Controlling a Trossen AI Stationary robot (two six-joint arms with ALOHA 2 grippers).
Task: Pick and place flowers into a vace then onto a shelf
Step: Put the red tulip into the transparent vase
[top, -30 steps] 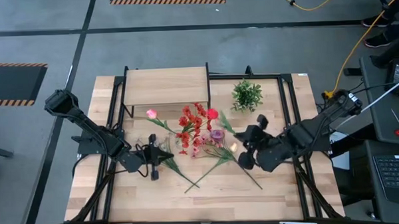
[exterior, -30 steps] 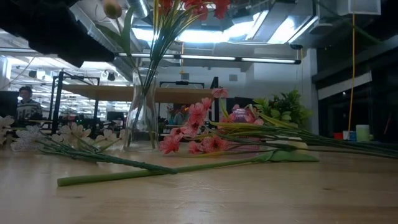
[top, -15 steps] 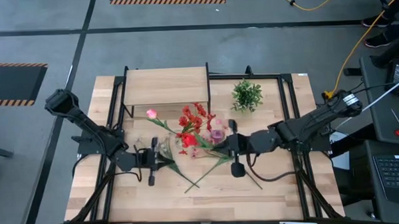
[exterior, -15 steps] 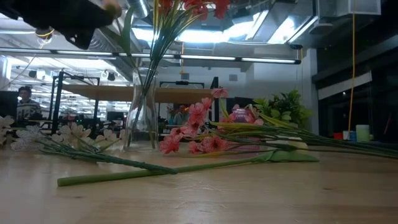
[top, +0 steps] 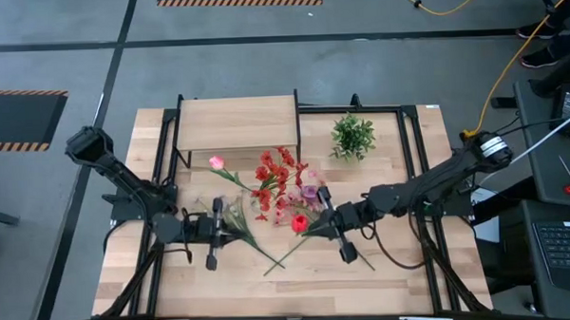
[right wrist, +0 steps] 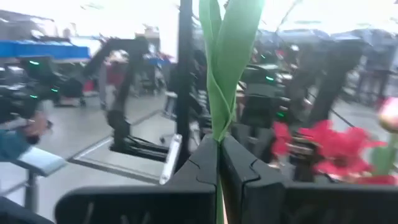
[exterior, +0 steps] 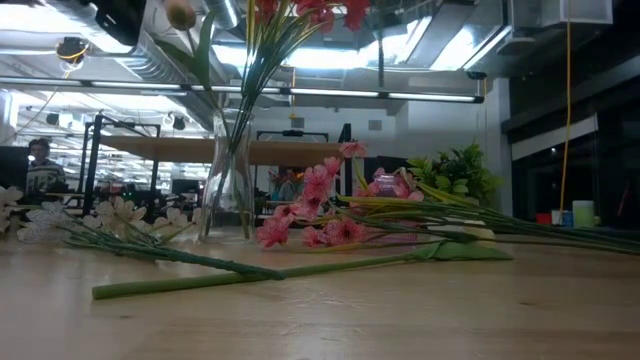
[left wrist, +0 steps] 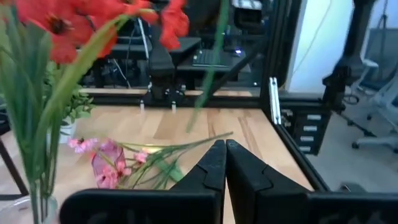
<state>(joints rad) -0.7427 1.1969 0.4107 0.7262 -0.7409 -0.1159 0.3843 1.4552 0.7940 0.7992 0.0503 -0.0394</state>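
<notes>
A grey concrete floor with hazard-striped mats surrounds the light-wood worktop (top: 384, 271), and no brand, label or writing can be read anywhere. The shelf (top: 236, 124) stands at the upper middle of the worktop, a bushy green plant (top: 353, 136) to its right. At the centre a clear glass vase (exterior: 228, 190) holds red flowers (top: 278, 172), with more stems lying loose around it. The right hand (top: 322, 216), at the centre right of the frame, is clamped on a green tulip stem (right wrist: 225, 68). The left hand (top: 228, 227), left of centre just beside the vase, is closed on nothing.
</notes>
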